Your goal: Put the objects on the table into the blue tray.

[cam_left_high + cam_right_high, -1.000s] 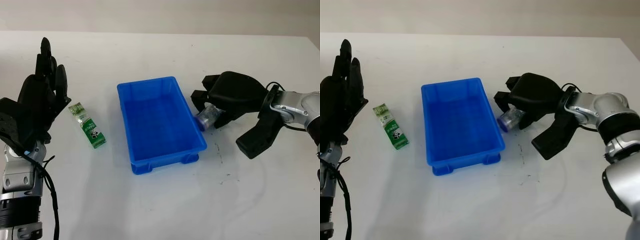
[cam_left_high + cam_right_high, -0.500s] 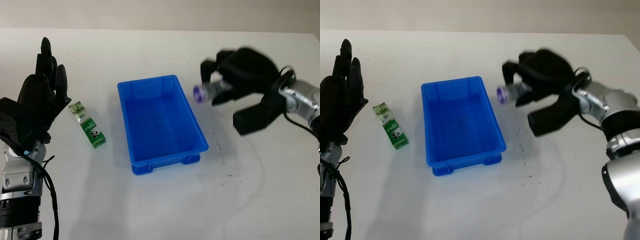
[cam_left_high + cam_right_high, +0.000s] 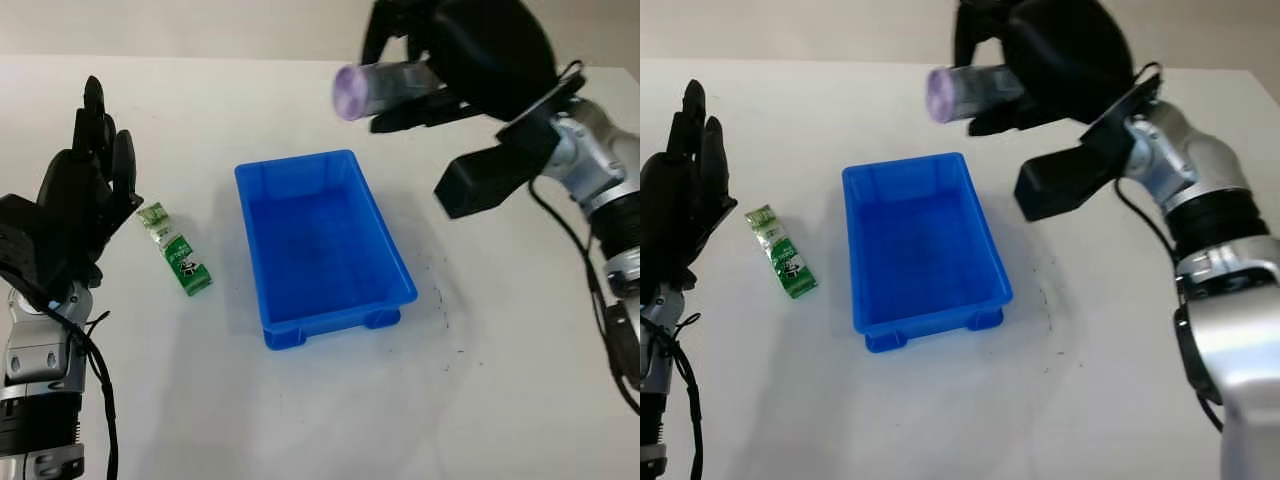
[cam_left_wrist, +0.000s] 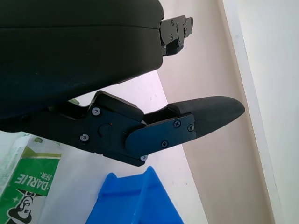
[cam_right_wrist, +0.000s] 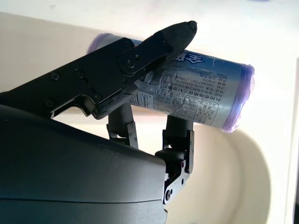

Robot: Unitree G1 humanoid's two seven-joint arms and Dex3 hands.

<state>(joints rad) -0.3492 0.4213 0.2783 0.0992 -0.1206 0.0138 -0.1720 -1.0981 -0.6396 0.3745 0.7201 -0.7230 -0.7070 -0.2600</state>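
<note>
We have the right hand [image 3: 440,75] clamped on the can [image 3: 385,88], lying sideways in the air above the far end of the blue tray [image 3: 330,300]. Tray holds nothing yet. Green packet [image 3: 176,250] lies on the worktop [image 3: 320,420] beside the tray, near the open left hand [image 3: 75,215]. Right wrist view adds the can's printed label.

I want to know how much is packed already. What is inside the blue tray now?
Nothing: the blue tray shows its bare floor, and no part is covered. The right hand holds the can in the air, above the table behind the tray. The green packet lies on the table beside the tray.
</note>
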